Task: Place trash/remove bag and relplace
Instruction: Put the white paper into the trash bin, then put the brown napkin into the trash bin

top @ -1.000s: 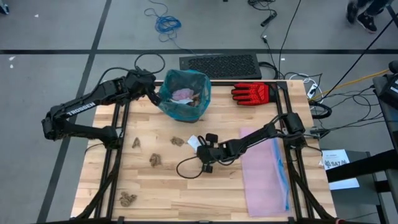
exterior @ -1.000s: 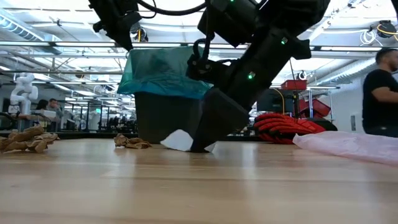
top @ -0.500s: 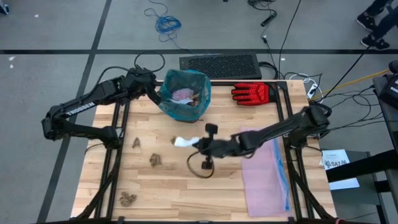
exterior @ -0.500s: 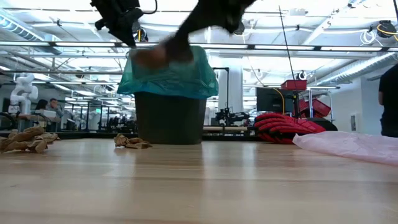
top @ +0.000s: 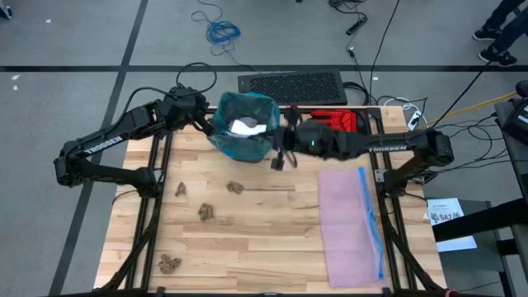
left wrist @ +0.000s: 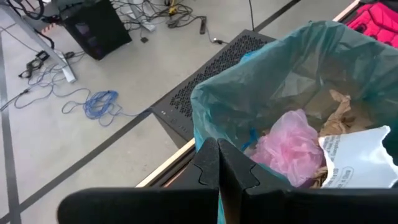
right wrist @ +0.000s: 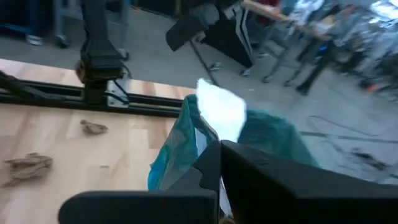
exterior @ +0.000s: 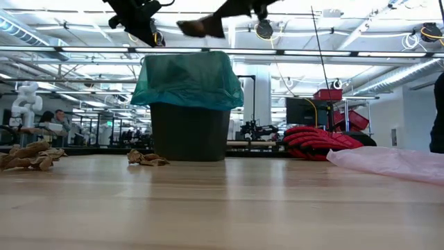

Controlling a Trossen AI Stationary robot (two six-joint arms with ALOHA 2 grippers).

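The right gripper (top: pixel 266 132), fingers closed on a white scrap (top: pixel 243 126), hangs over the teal bag (top: pixel 244 124) lining the bin; the left gripper (top: pixel 206 125), closed, hovers by that bag's rim opposite. Below lies the pale wooden table (top: pixel 272 239), a pink bag (top: pixel 350 223) beside, brown paper wads (top: pixel 205 213) scattered nearer; grey floor surrounds

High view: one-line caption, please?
Right gripper holds white scrap over teal-lined bin; left gripper hovers by the liner's rim.
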